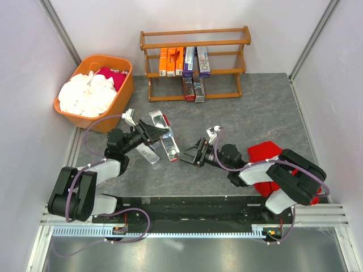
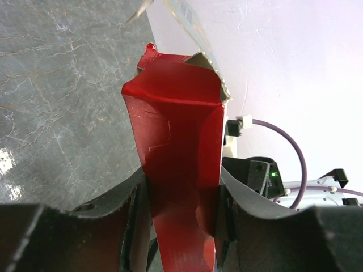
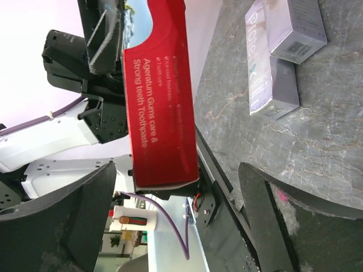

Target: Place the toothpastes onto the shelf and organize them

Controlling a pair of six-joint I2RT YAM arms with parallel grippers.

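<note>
Left jaws clamp the red toothpaste carton (image 2: pixel 178 170) near its middle, its walls dented; more squeeze, or a tug at a handover, could crush it or twist it loose. The carton stands just ahead of the right jaws, gaping and empty; the shelf (image 1: pixel 221 42) lies well beyond both

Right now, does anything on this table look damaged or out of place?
Yes. The red cardboard toothpaste carton clamped in the left gripper looks crushed. Its long sides buckle inward where the jaws squeeze it, and the flap at its far end stands open, showing bare cardboard inside.
</note>
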